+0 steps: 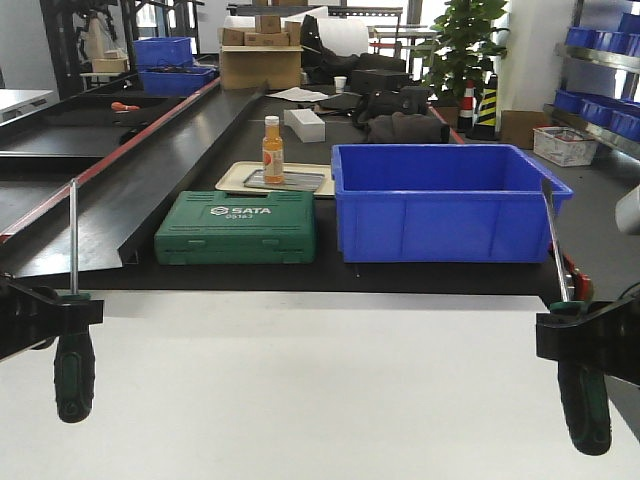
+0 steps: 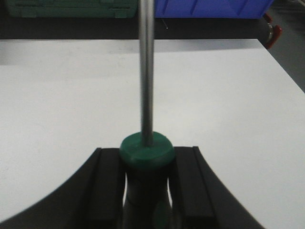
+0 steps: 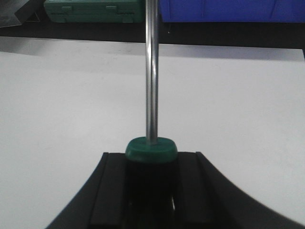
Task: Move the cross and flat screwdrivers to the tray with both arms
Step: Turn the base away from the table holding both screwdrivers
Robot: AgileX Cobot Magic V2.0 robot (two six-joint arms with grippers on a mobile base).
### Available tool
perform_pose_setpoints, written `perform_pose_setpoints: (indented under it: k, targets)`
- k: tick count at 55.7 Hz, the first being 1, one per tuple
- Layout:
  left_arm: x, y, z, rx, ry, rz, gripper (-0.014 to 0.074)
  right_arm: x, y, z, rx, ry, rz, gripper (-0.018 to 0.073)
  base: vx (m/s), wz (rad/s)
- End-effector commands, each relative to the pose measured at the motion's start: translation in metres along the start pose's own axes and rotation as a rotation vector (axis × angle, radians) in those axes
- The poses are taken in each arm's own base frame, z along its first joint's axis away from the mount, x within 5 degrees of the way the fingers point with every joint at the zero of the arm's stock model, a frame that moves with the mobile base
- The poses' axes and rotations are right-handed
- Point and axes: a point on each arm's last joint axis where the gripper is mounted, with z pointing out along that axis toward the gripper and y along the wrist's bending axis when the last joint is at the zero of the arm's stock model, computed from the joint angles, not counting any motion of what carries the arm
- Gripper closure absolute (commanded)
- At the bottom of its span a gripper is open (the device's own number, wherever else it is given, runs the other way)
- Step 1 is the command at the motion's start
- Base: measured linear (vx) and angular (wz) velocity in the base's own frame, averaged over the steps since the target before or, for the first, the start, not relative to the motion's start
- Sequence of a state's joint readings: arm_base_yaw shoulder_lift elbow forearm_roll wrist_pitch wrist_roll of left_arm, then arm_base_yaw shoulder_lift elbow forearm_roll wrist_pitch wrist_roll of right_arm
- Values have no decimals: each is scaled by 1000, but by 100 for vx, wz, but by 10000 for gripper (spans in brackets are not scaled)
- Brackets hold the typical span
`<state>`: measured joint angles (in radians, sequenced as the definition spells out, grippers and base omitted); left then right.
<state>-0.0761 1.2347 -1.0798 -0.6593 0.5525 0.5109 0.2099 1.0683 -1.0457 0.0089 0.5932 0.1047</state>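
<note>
While both screwdrivers are hanging above the white table (image 1: 320, 400), we are carrying them: pickup is done, placing is not. Our left gripper (image 1: 70, 312) is clamping the black-and-green handle of the left screwdriver (image 1: 74, 365) just below its green collar, and our right gripper (image 1: 580, 340) is pinching the right screwdriver (image 1: 586, 405) the same way. Each long axis is running near vertical, handle down and tip up, with the right shaft leaning slightly leftward at the top. The grey metal tray (image 1: 305, 181) is lying well ahead, beyond the green SATA case (image 1: 236, 228), with an orange bottle (image 1: 272, 150) standing on it. Next, we judge, both arms are needing to reach forward over the case and tip the shafts level before releasing.
</note>
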Motion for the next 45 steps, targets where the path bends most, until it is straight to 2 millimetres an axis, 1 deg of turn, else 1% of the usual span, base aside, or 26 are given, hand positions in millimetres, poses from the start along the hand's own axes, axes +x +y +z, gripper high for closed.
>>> perform_pose_setpoints:
  k: [1,24,45]
  targets:
    - [-16,-6,-13,-1,-114,-19,597,-18,1,-13,-8,-135,-4,568,-16,-20]
    - [-15,-6,-13,5,-103,-18,597,-18,1,-13,-8,-135,-4,568,-15,-25]
    - [-15,-7,-13,10,-96,-18,597,-18,1,-13,-8,-135,-4,568,-9,-38]
